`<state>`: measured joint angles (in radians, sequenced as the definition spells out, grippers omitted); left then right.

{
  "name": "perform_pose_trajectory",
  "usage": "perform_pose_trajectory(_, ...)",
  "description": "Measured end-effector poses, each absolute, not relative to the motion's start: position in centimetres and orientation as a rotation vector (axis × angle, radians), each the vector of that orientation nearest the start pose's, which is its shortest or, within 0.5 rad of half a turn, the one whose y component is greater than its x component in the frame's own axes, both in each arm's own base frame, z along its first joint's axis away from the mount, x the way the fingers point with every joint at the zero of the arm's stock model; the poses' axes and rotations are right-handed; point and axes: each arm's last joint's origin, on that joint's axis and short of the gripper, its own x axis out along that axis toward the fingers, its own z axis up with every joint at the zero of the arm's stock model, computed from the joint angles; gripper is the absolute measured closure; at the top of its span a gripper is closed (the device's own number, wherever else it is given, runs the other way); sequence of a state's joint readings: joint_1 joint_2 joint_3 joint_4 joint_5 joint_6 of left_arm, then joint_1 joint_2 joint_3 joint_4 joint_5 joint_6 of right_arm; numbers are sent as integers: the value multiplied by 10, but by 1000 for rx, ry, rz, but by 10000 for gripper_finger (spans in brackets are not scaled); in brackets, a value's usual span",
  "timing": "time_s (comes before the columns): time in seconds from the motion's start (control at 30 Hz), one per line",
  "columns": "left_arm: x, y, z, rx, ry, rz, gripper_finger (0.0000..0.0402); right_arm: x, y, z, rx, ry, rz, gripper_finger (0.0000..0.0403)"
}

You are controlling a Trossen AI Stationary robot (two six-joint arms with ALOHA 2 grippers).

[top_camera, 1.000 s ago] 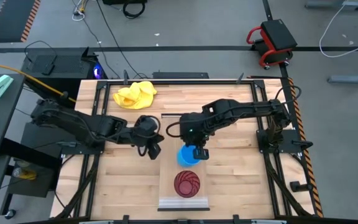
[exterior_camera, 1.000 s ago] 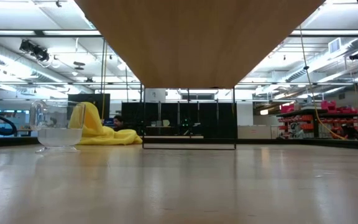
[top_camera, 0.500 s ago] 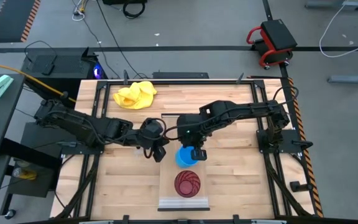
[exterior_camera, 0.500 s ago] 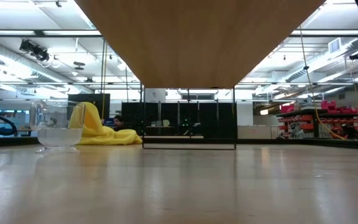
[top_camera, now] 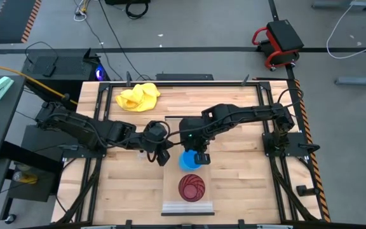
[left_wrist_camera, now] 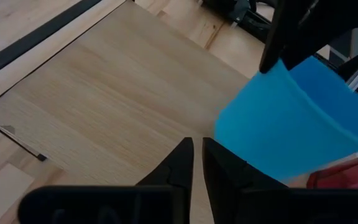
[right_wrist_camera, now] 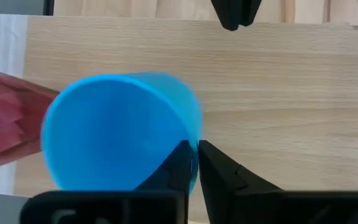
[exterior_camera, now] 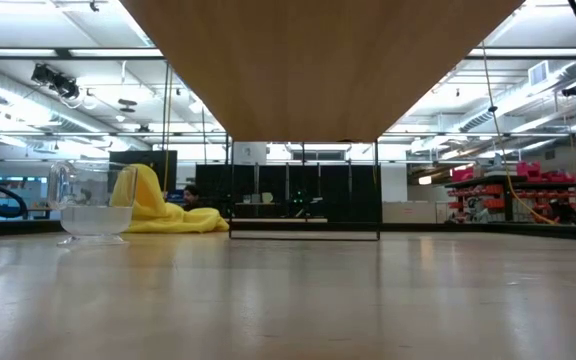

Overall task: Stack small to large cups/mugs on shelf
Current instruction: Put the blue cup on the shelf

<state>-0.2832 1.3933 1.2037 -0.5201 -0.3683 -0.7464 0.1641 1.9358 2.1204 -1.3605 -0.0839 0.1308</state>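
The blue mug (top_camera: pixel 188 161) is on the far part of the pale wooden shelf (top_camera: pixel 186 205). The dark red tumbler (top_camera: pixel 191 186) stands on the shelf just nearer. My right gripper (top_camera: pixel 199 156) is shut on the mug (right_wrist_camera: pixel 117 134). My left gripper (top_camera: pixel 161 154) is shut and empty, just left of the mug, over the shelf's left edge (left_wrist_camera: pixel 123 93). The clear glass cup (exterior_camera: pixel 92 208) stands on its base on the tabletop beside the yellow cloth (exterior_camera: pixel 158 210). I cannot make it out in the high view. My right gripper pinches the mug's wall at the rim (right_wrist_camera: pixel 194 134), one finger on the inner side and one on the outer. The fingers come from above, pointing down. Whether the mug's base rests on the shelf, I cannot tell. The mug's handle does not show.
The yellow cloth (top_camera: pixel 138 97) lies at the table's far left. The shelf's underside (exterior_camera: pixel 318 60) fills the top of the low view. The slatted tabletop (top_camera: pixel 246 184) lies bare on both sides of the shelf. The two grippers are close together at the mug.
My left gripper has moved toward the table's right edge, closer to the blue mug, and then kept still. The mug and the tumbler stay where they were.
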Motion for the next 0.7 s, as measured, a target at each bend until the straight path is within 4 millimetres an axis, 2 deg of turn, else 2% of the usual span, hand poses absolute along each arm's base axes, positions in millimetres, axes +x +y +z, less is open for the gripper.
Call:
perform_pose_trajectory(0.2, 288, -73, 314, -490, 602, 324, 360, 376, 65, 365, 68, 1187, 142, 352)
perform_pose_trajectory(0.7, 288, -73, 314, -488, 602, 323, 360, 380, 60, 367, 82, 1144, 130, 350)
